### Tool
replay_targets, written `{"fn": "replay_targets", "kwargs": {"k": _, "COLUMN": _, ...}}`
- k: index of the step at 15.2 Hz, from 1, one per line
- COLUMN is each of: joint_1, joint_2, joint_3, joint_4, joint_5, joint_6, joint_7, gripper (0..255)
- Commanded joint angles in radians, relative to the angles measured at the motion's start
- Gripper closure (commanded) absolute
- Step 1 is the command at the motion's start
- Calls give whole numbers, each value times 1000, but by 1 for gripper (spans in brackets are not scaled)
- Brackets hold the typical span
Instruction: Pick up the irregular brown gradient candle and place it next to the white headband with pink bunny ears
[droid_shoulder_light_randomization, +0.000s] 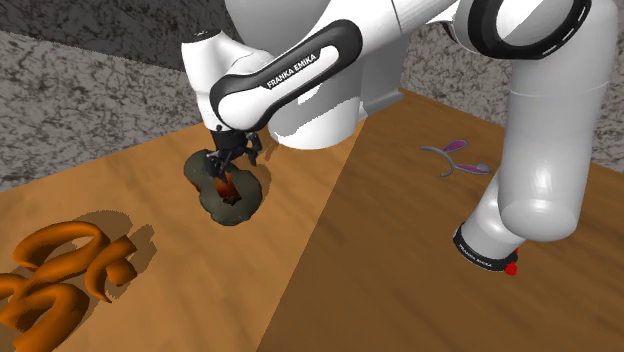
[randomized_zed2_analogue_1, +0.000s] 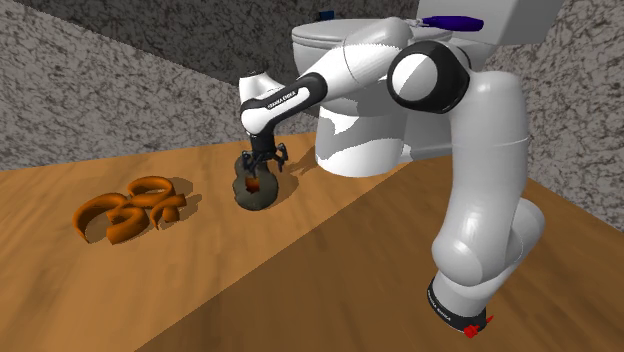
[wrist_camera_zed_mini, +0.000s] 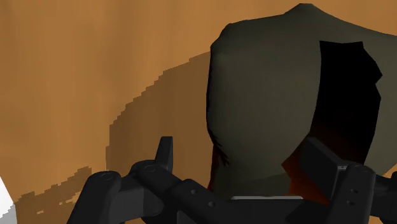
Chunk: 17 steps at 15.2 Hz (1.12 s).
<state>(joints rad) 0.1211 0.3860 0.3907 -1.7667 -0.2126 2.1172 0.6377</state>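
Note:
The candle (droid_shoulder_light_randomization: 225, 195) is a dark grey-brown irregular lump with a glowing orange hollow, resting on the wooden surface (droid_shoulder_light_randomization: 330, 290). It is also in the second exterior view (randomized_zed2_analogue_1: 255, 190). My gripper (droid_shoulder_light_randomization: 232, 160) points down onto it from above. In the wrist view the gripper (wrist_camera_zed_mini: 248, 159) is open and straddles the candle's wall (wrist_camera_zed_mini: 267, 95). One finger (wrist_camera_zed_mini: 166, 153) stands outside with a gap to the wall, and the other finger (wrist_camera_zed_mini: 331, 168) sits at the dark hollow. The headband (droid_shoulder_light_randomization: 455, 158), thin and grey with pink ears, lies far off toward the shoulder view's right.
An orange curly ornament (droid_shoulder_light_randomization: 60, 270) lies at the shoulder view's lower left, and shows left of the candle in the second exterior view (randomized_zed2_analogue_1: 125, 208). Speckled grey walls (droid_shoulder_light_randomization: 90, 90) border the surface behind. The arm's base (droid_shoulder_light_randomization: 490, 250) stands just below the headband in the shoulder view.

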Motion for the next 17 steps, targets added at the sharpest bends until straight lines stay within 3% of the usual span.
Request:
{"fn": "replay_targets", "kwargs": {"k": 1, "joint_1": 2, "joint_2": 18, "joint_3": -5, "joint_4": -11, "joint_5": -10, "joint_6": 28, "joint_7": 5, "gripper": 0}}
{"fn": "replay_targets", "kwargs": {"k": 9, "joint_1": 2, "joint_2": 18, "joint_3": -5, "joint_4": -11, "joint_5": -10, "joint_6": 28, "joint_7": 5, "gripper": 0}}
{"fn": "replay_targets", "kwargs": {"k": 10, "joint_1": 2, "joint_2": 18, "joint_3": -5, "joint_4": -11, "joint_5": -10, "joint_6": 28, "joint_7": 5, "gripper": 255}}
{"fn": "replay_targets", "kwargs": {"k": 17, "joint_1": 3, "joint_2": 18, "joint_3": -4, "joint_4": -10, "joint_5": -10, "joint_6": 28, "joint_7": 7, "gripper": 255}}
